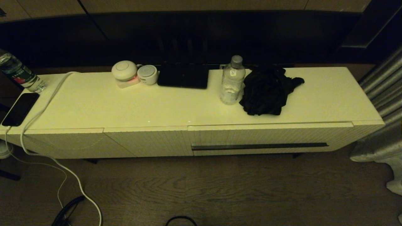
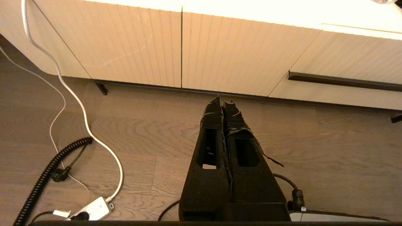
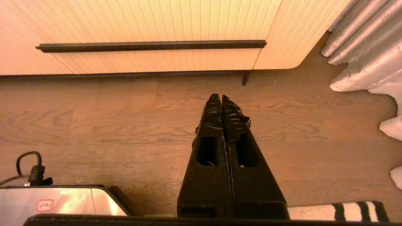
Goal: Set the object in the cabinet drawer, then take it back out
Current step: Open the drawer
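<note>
The cabinet (image 1: 188,103) is a long cream-white sideboard. Its cabinet drawer (image 1: 270,136) is pushed in flush, with the dark handle slot (image 1: 260,146) along its ribbed front. On the top above the drawer stand a clear water bottle (image 1: 232,82) and a crumpled black cloth (image 1: 267,91); I cannot tell which is the object. Neither arm shows in the head view. My left gripper (image 2: 223,101) is shut and empty over the wooden floor, short of the handleless panels. My right gripper (image 3: 221,96) is shut and empty over the floor, facing the drawer's handle slot (image 3: 150,46).
Two round white devices (image 1: 124,71), a black flat slab (image 1: 183,77), a phone (image 1: 20,109), a second bottle (image 1: 19,73) and a white cable (image 1: 47,103) also sit on the cabinet. A curtain (image 1: 386,103) hangs at the right. Cables and a power strip (image 2: 94,208) lie on the floor.
</note>
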Motion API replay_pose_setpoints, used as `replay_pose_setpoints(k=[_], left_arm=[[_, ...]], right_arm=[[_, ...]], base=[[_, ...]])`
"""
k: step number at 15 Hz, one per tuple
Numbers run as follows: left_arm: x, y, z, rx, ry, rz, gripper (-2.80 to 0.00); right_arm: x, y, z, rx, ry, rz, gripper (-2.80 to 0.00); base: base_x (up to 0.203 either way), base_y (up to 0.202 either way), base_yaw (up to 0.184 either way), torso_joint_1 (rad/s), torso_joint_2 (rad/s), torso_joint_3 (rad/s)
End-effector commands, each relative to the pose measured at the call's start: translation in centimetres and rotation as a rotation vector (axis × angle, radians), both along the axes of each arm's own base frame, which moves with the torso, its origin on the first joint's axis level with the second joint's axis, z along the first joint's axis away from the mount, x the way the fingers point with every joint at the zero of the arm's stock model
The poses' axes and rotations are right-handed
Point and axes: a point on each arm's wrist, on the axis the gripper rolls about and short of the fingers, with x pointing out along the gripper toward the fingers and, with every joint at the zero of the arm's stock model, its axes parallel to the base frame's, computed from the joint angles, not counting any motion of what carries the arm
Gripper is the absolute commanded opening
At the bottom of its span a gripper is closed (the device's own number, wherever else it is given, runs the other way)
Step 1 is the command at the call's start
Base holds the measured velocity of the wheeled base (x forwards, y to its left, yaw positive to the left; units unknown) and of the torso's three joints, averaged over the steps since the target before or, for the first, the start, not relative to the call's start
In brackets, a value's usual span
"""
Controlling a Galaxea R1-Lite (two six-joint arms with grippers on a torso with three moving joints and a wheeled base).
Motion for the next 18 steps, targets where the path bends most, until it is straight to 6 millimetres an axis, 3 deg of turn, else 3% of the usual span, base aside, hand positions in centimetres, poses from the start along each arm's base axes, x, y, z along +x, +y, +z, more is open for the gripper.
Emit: replay_pose_setpoints(k=[1, 14, 18], left_arm=[[0.0, 0.0, 0.0, -0.001, -0.002, 0.000, -2.80], [0.0, 0.0, 0.0, -0.001, -0.002, 0.000, -2.80], [0.0, 0.0, 0.0, -0.001, -0.003, 0.000, -2.80]], right_arm=[[0.0, 0.0, 0.0, 0.000, 0.001, -0.001, -2.80], [-0.1, 0.0, 0.2, -0.002, -0.013, -0.006, -2.80], [-0.3, 0.0, 5.6, -0.013, -0.041, -0.020, -2.80]], base=[[0.000, 0.000, 0.000, 0.000, 0.00, 0.000], [0.000, 0.000, 0.000, 0.000, 0.00, 0.000], [0.000, 0.000, 0.000, 0.000, 0.00, 0.000]])
